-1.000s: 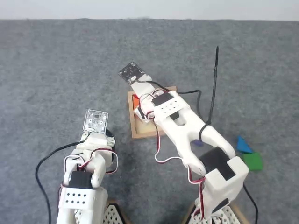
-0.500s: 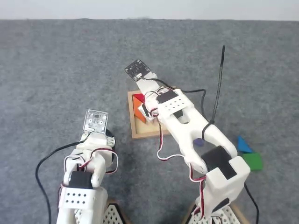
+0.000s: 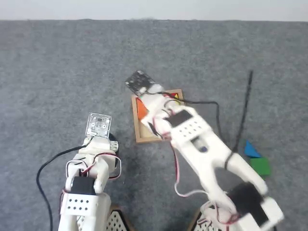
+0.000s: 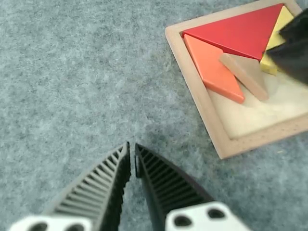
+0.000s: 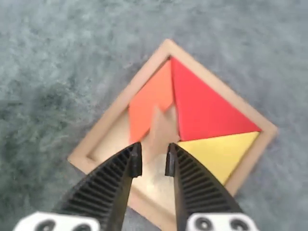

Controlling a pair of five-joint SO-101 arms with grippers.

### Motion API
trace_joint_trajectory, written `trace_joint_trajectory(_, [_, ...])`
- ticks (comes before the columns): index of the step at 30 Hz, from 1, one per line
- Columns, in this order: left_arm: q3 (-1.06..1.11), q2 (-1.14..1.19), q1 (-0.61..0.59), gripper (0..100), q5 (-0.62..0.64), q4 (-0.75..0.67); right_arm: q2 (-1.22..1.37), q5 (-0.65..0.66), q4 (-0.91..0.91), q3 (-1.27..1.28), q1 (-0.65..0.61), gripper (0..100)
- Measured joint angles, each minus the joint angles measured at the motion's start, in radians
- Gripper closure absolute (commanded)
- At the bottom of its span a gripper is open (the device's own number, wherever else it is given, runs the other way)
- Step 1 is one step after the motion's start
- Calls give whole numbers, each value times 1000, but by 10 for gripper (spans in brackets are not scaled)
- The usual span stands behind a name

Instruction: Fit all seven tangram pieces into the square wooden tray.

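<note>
The square wooden tray (image 3: 144,138) lies mid-table on grey carpet. Inside it lie a red triangle (image 5: 204,103), an orange piece (image 5: 149,101) and a yellow triangle (image 5: 219,154). A tan wooden piece (image 5: 161,125) leans tilted on the orange piece (image 4: 211,67), its other end down in the tray, free of my right gripper (image 5: 153,156), which is a little open and empty above the tray. My left gripper (image 4: 132,147) is shut with nothing in it, low over bare carpet beside the tray (image 4: 250,144). A blue triangle (image 3: 250,149) and a green piece (image 3: 260,166) lie on the carpet at the right.
The right arm (image 3: 202,144) spans from the front right to the tray and covers much of it from above. A black cable (image 3: 243,110) sticks up to the right of the tray. The left arm (image 3: 91,168) stands at the front left.
The right arm has swung over the tray, its wrist shifting a little left and nearer, and its cable has moved right. The left arm has kept still.
</note>
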Motion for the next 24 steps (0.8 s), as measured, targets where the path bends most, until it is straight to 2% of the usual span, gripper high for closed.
trace_joint_trajectory(5, [0, 0, 0, 985, 0, 0, -54, 32, -247, 216, 2, 894])
trace_joint_trajectory(13, [0, 0, 0, 985, 0, 0, 94, 44, -545, 233, 3, 895])
trace_joint_trajectory(24, [0, 0, 0, 985, 0, 0, 281, 44, -528, 114, 8, 895])
